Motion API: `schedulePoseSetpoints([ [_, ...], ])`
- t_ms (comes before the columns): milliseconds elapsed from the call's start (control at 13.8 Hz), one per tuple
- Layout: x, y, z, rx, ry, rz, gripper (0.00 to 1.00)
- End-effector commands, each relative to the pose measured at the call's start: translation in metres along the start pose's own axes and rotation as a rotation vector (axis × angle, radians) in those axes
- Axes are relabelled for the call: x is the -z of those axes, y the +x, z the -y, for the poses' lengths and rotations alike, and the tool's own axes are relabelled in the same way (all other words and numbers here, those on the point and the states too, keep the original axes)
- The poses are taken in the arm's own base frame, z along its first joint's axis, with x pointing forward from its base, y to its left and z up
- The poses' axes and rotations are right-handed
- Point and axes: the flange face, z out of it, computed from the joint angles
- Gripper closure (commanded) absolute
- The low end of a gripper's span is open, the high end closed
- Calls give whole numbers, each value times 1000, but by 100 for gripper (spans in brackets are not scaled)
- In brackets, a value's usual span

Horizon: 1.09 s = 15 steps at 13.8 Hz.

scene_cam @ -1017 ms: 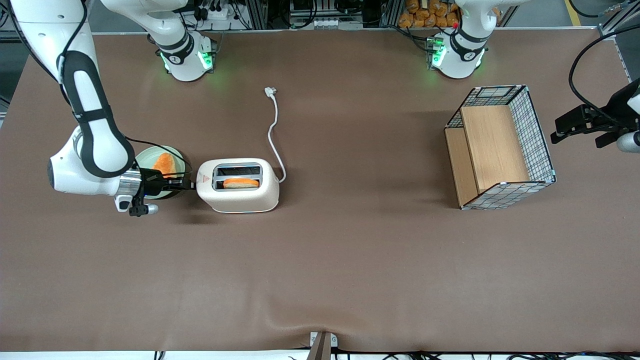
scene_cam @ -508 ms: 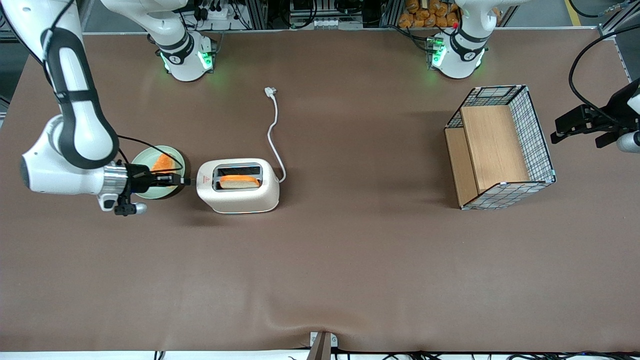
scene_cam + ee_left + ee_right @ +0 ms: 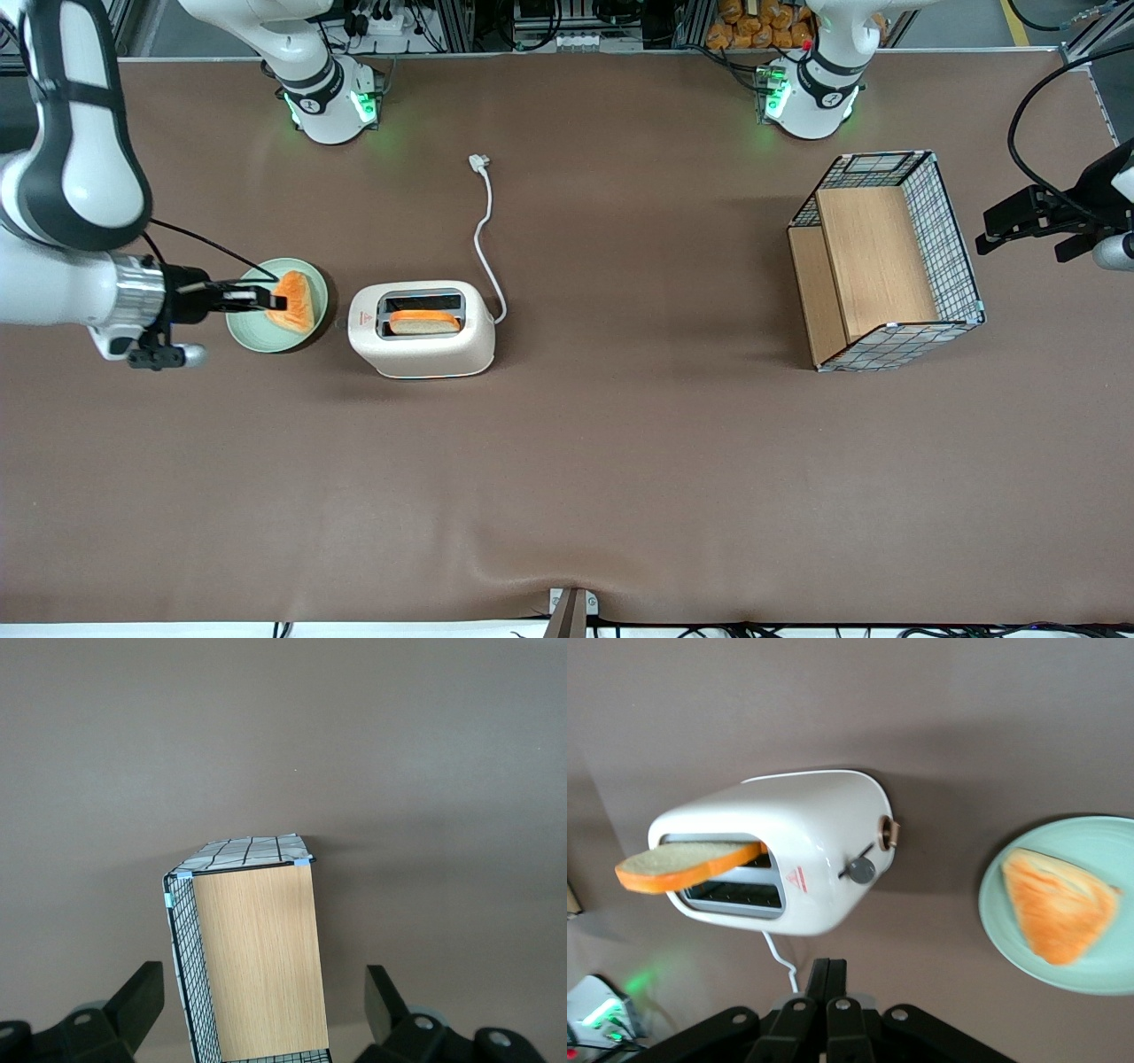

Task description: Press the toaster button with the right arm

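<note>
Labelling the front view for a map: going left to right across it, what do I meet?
Shut black claw over the pale green plate → cream-white two-slot toaster → white cord → wire-and-wood basket.

The right arm (image 3: pixel 62 177) is cut by the picture's edge, above the desk's working-arm end. The gripper (image 3: pixel 252 303) covers part of the toast slice (image 3: pixel 297 306).

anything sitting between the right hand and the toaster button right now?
Nothing blocks the line. The black two-finger hand, fingers shut, hangs over the pale green plate holding an orange-crusted bread slice, higher than the small grey knob on the cream-white toaster.
</note>
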Motion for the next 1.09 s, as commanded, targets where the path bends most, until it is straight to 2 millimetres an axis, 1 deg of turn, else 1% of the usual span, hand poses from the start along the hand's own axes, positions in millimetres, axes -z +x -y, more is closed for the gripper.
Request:
schedulePoseSetpoints([
  [0,37,-14,9,8,-101,3,100],
  [145,65,-27,16,25,-157,1,100],
  [218,78,-36,19,27,-179,-18,96],
  [291,93,-47,22,34,-204,-44,94],
  [436,116,-68,25,38,-294,-75,91],
  [508,126,-78,27,42,-325,-91,81],
  [581,133,-86,27,42,-332,-100,1],
  [799,152,-104,29,47,-355,-130,0],
  [1017,161,-127,29,50,-371,-181,0],
])
